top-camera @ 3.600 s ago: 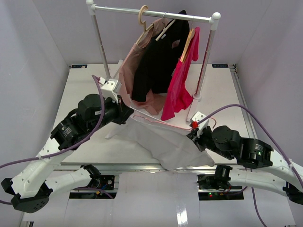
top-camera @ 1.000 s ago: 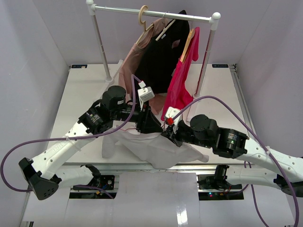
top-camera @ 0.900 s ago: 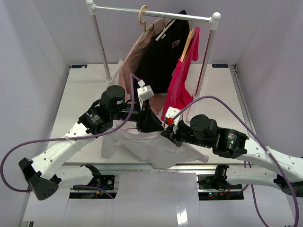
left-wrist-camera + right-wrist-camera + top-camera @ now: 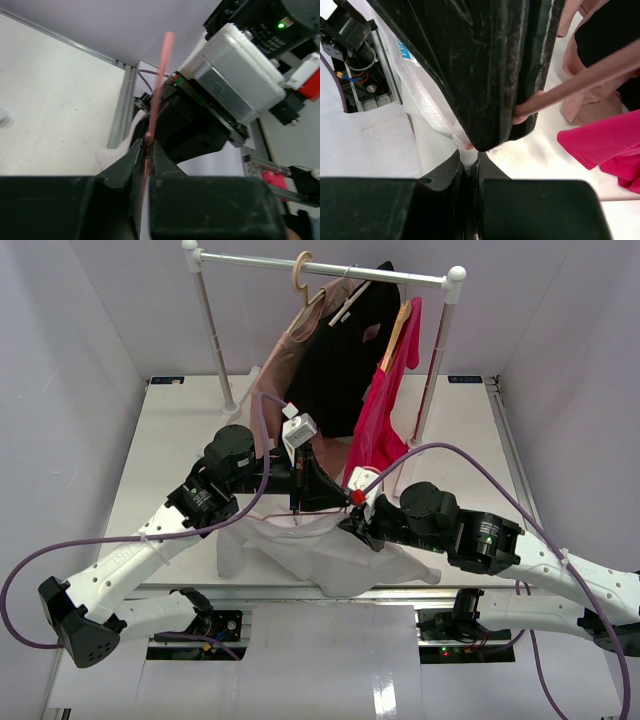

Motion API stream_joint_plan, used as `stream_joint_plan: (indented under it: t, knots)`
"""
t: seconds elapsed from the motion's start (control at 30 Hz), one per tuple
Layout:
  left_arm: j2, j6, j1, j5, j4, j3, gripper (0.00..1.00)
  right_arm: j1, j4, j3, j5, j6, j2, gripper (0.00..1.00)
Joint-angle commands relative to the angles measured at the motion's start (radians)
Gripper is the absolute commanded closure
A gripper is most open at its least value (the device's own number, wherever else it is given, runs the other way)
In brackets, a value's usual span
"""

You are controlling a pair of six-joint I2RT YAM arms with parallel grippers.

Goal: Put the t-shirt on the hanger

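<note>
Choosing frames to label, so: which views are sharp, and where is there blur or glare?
Top external: sharp, evenly lit, glare on the glossy white strip at the bottom. Left wrist: the hanger is soft, the foreground dark. Right wrist: the t-shirt looks nearly blown out.

thin white t-shirt: soft matt cloth, creased, with a stitched hem.
slim pink hanger: smooth rod with a slight sheen; plastic or coated wire, cannot tell which.
left gripper: black plastic, matt, finely scratched.
white worktop: flat, matt, faintly speckled.
silver clothes rail: glossy metal tube with white plastic end knobs.
pale wooden hangers: smooth light wood.
purple cables: smooth sheath.
</note>
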Motion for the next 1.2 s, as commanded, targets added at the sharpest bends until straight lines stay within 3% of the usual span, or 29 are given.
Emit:
stream_joint_plan:
  t: [0.0,0.07,0.3,0.33,0.4,0.47,0.53,0.63,0.7,0.73,1.0,1.17]
  knots:
    - [-0.026,-0.017,-0.002,-0.006,0.038,-0.021,0.96,0.005,0.079,0.025,-0.009,-0.004,0.007,0.92]
    - [-0.032,-0.018,-0.002,-0.018,0.039,-0.023,1.0,0.006,0.079,0.027,-0.009,-0.004,0.01,0.92]
    - [-0.038,-0.041,-0.002,-0.047,0.032,-0.032,0.99,0.004,0.076,0.039,-0.005,-0.002,0.017,0.92]
    - [-0.021,-0.041,-0.002,-0.031,0.024,-0.025,0.85,0.004,0.076,0.043,-0.005,-0.003,0.019,0.92]
    - [-0.001,-0.049,-0.002,-0.008,0.009,-0.01,0.69,0.004,0.076,0.048,-0.005,-0.001,0.023,0.92]
    - [0.009,-0.049,-0.002,-0.011,0.001,0.001,0.61,0.004,0.076,0.054,-0.011,0.0,0.026,0.92]
    - [0.006,-0.042,-0.003,-0.02,0.001,-0.001,0.65,0.005,0.075,0.054,-0.01,0.001,0.024,0.92]
    - [-0.001,-0.035,-0.004,-0.036,0.003,-0.009,0.79,0.004,0.075,0.05,-0.006,0.0,0.021,0.92]
    - [-0.004,-0.031,-0.004,-0.034,0.003,-0.011,0.97,0.004,0.075,0.048,-0.004,0.001,0.018,0.92]
    - [-0.01,-0.028,-0.004,-0.036,0.003,-0.014,1.0,0.005,0.074,0.045,-0.001,0.001,0.016,0.92]
    - [-0.113,0.065,-0.002,-0.228,-0.119,-0.002,1.0,0.006,0.078,-0.033,0.068,0.015,-0.083,0.89]
    - [-0.144,0.065,-0.002,-0.233,-0.128,-0.008,1.0,0.004,0.079,-0.067,0.084,0.025,-0.163,0.85]
